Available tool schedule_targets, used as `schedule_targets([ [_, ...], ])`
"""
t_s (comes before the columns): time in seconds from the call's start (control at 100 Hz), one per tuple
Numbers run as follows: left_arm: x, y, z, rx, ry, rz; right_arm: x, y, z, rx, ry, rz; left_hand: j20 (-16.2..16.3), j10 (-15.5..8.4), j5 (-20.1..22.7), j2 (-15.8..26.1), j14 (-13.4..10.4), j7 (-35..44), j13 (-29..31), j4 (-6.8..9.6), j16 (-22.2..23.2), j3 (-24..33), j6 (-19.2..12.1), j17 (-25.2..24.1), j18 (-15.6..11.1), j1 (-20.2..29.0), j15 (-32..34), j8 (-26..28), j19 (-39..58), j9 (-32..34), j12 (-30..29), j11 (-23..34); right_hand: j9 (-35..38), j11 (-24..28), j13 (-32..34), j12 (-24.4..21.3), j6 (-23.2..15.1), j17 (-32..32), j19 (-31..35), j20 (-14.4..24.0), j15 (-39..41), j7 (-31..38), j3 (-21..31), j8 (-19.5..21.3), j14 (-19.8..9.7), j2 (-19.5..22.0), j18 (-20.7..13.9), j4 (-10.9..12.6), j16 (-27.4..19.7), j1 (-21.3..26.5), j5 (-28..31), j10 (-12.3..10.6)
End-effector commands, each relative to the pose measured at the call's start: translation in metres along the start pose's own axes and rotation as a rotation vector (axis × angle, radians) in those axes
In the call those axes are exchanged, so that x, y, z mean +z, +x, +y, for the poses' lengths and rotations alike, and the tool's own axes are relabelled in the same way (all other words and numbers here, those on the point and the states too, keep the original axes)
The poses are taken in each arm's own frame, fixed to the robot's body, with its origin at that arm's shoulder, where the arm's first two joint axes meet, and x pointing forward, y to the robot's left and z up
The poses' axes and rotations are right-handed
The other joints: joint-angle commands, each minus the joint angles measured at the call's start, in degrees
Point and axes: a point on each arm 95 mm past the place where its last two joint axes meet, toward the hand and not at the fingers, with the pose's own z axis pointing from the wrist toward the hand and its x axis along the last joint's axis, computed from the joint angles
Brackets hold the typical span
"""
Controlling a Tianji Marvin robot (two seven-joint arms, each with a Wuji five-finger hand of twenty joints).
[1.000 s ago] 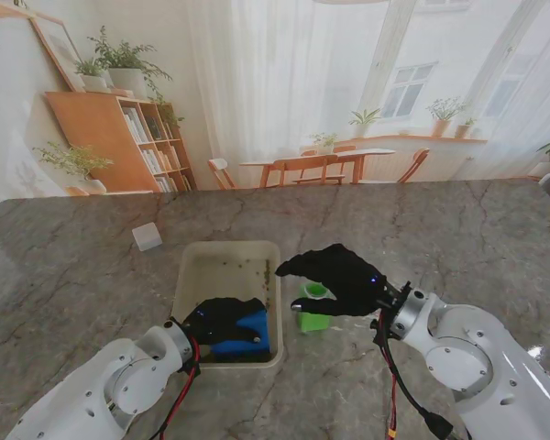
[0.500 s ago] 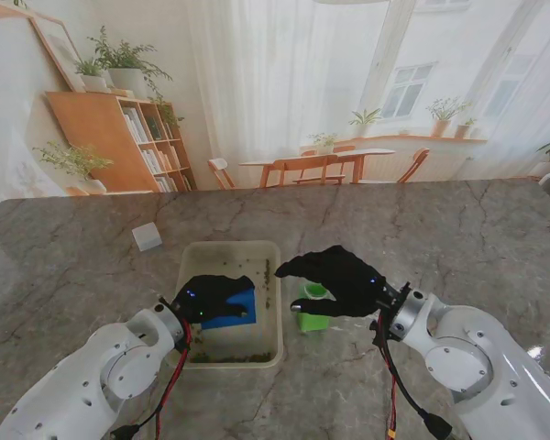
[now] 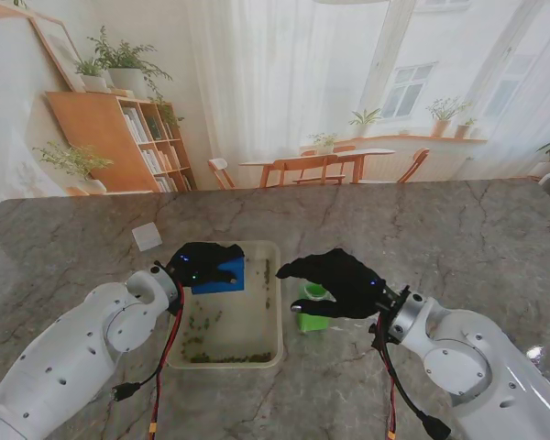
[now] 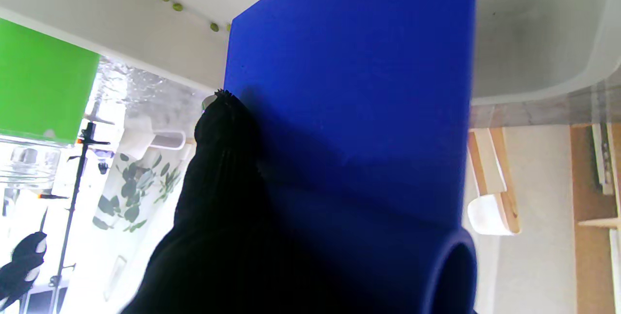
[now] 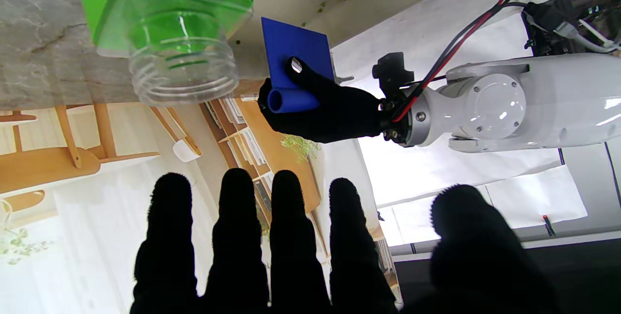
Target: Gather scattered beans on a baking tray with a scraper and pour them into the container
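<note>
Left hand point(image 3: 200, 264) pinching blue scraper point(image 3: 222, 274) over tray's point(image 3: 273, 341) far end. Beans point(image 3: 222, 357) mostly along near wall. Right hand point(image 3: 342, 280) spread, empty, over green container point(image 3: 313, 309). Risk imo: fast sweep flicks beans over rim onto tabletop point(image 3: 458, 238).

Left hand point(image 3: 200, 264) clenched in a grip (arm outstretched); right hand point(image 3: 341, 281) hovers, fingers spread
</note>
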Motion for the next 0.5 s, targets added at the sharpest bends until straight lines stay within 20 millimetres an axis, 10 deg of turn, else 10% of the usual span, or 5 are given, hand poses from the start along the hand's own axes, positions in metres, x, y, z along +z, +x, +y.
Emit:
schedule_targets([
  [0.0, 0.003, -0.006, 0.004, -0.005, -0.017, -0.002, 0.000, -0.001, -0.004, 0.009, 0.014, -0.007, -0.81, 0.45, -1.04, 3.67, -7.17, 1.56, 0.15, 3.04, 0.38, 5.09, -1.62, 0.05, -5.84, 6.14, 1.22, 0.70, 0.15, -0.34, -0.43, 0.54, 0.36, -1.27, 0.34, -1.00, -0.78, 0.09, -0.69, -0.79, -0.69, 0.07, 0.61, -0.72, -0.06, 0.01, -0.58, 1.72, -0.60, -0.05, 0.86, -0.47],
  [0.49, 0.009, -0.018, 0.033, -0.079, -0.078, -0.005, 0.001, -0.001, -0.007, 0.028, 0.026, -0.015, -1.48, -0.22, -1.25, 3.96, -3.92, 1.84, -1.55, 2.98, -1.80, 5.01, -2.35, -3.31, -1.60, 5.62, -2.41, 0.49, -3.09, -0.51, -0.99, 0.35, 0.47, -1.24, 0.39, -0.98, -0.76, 0.07, -0.71, -0.75, -0.68, 0.22, 0.70, -0.82, -0.03, -0.05, -0.57, 1.72, -0.57, -0.10, 0.92, -0.55],
])
